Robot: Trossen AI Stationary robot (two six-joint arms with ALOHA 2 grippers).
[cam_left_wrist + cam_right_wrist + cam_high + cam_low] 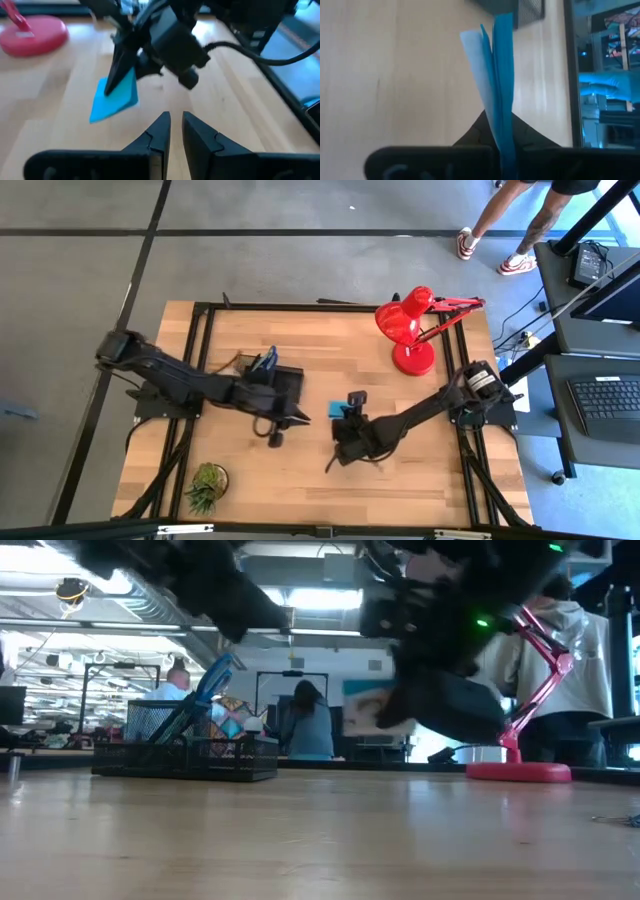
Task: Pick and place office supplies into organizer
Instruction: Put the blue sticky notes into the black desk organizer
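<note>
My right gripper (120, 67) is shut on the cyan sticky-note pad (116, 97) and holds it above the middle of the table (337, 409). Seen edge-on in the right wrist view, the pad (495, 75) has its sheets fanning apart at the far end. The black organizer (285, 385) stands left of centre, with blue-handled scissors (265, 362) sticking up from its cup section. My left gripper (175, 122) hovers near the organizer and points at the pad. Its fingers are a narrow gap apart with nothing between them. My right gripper pinches the pad's upper end (501, 135) between its two fingers, across all the sheets. The fingers (122, 60) slant down from the table's right side. The pad hangs tilted below them, clear of the table, with its free sheets spreading.
A red desk lamp (410, 330) stands at the far right. A small green potted plant (207, 483) sits at the near left. There is bare wood between the organizer and the near edge. A person's legs (500, 230) show beyond the far edge, and a desk with a keyboard (605, 395) is on the right.
</note>
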